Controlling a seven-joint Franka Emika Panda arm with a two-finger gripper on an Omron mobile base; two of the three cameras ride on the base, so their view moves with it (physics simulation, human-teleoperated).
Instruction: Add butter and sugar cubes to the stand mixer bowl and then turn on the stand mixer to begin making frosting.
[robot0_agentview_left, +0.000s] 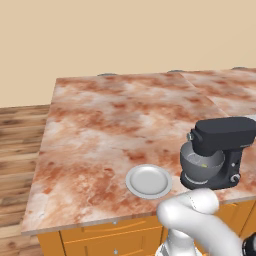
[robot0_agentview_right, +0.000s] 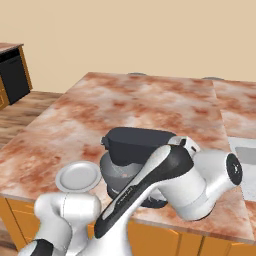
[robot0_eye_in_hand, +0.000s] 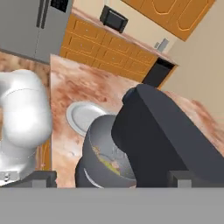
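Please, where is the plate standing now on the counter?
The plate lies flat near the front edge of the counter, just left of the stand mixer in both base views, close beside its bowl.

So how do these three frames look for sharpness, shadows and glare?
Left base view: soft rendering, even light, faint shadow under the plate, no glare. Right base view: the arm blocks much of the stand mixer. Hand view: tilted, bowl contents blurry, mixer head dark and featureless.
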